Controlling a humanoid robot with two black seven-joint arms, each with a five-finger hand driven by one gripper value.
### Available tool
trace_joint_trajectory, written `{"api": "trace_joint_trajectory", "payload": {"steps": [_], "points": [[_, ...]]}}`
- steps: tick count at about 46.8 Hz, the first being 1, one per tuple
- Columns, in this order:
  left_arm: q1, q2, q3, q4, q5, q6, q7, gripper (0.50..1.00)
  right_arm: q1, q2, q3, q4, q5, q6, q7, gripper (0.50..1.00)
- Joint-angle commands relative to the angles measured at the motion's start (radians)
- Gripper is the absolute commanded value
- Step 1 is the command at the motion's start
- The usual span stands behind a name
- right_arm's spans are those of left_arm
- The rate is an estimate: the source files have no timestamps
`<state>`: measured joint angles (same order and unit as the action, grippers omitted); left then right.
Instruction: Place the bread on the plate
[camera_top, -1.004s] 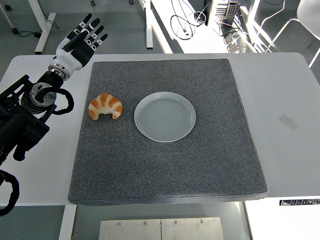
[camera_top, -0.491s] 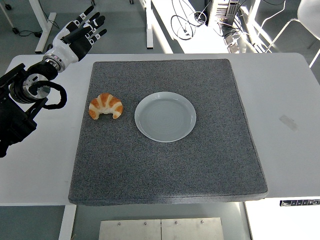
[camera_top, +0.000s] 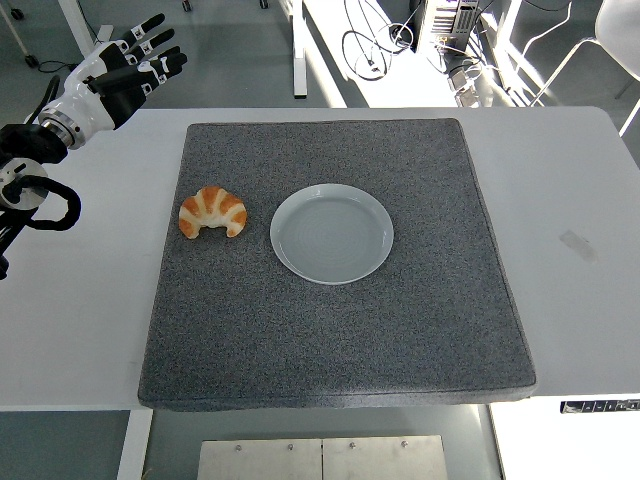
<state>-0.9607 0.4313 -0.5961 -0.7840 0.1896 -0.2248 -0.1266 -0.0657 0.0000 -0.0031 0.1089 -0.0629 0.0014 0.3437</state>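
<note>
A golden croissant (camera_top: 212, 212) lies on the left part of a grey mat (camera_top: 340, 330). Just to its right, with a small gap between them, sits an empty pale round plate (camera_top: 331, 233). My left hand (camera_top: 125, 66) hovers at the table's far left corner, well up and left of the croissant, fingers spread and holding nothing. The black left arm (camera_top: 25, 170) enters from the left edge. The right arm does not show.
The mat covers most of the white table (camera_top: 570, 200). Beyond the far edge stand desk legs (camera_top: 92, 45), cables (camera_top: 375, 45) and a white chair (camera_top: 615, 30) on the floor.
My left arm has pulled back to the left and upward, away from the mat. The hand stays open. Croissant and plate have not moved.
</note>
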Motion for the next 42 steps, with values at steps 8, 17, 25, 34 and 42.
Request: {"api": "trace_joint_trajectory", "payload": {"steps": [8,17,25,34,42], "points": [[-0.01,0.127,0.009,-0.15,0.215,0.004,0.001,0.984,0.0,0.0,0.0,0.0,0.0,0.0,0.0,1.0],[0.007,0.164,0.01,-0.208,0.358,-0.014,0.007,0.984,0.0,0.0,0.002,0.0,0.0,0.0,0.0,1.0],[-0.007,0.234,0.117,-0.288,0.438,-0.068,0.028,0.984,0.0,0.0,0.0,0.0,0.0,0.0,0.0,1.0],[-0.078,0.28,0.174,-0.319,0.513,-0.136,0.028,0.98,0.0,0.0,0.0,0.0,0.0,0.0,0.0,1.0],[-0.073,0.274,0.179,-0.317,0.763,-0.097,0.025,0.978,0.0,0.0,0.0,0.0,0.0,0.0,0.0,1.0]]}}
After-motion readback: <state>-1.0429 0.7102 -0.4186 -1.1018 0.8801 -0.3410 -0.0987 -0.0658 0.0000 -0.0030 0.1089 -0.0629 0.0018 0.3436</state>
